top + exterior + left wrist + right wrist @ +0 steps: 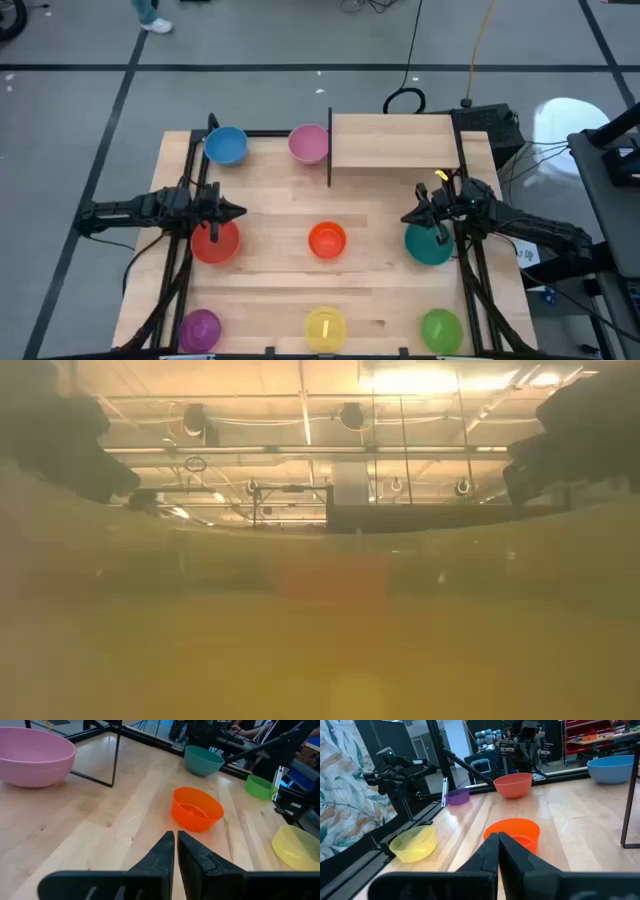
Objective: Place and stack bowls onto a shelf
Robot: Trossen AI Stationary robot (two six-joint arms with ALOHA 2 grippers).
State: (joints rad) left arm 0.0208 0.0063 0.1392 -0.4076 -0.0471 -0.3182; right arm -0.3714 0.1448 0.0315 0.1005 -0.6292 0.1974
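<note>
Bowls: all eight sit on the table, none on the shelf (395, 140) yet.
Left gripper (238, 211): mine, fingers pinched together on nothing, hovering at the red bowl's (214, 242) far rim.
Right gripper (408, 217): mine too, clenched empty, over the teal bowl's (429, 244) inner edge.
Key relation: the orange bowl (327, 240) lies straight ahead of both grippers, between them, about equally far from each.
Nearest pick: red just under my left fingers, teal just under my right; either is closer than orange.
Shelf direction: beyond my right gripper, toward the table's far edge, with its black bar (330, 148) on the side facing the pink bowl (308, 143).
Judgement: my right arm is better placed for the shelf; teal looks the likely first carry.
Need: jaws must open before any rim grasp.
</note>
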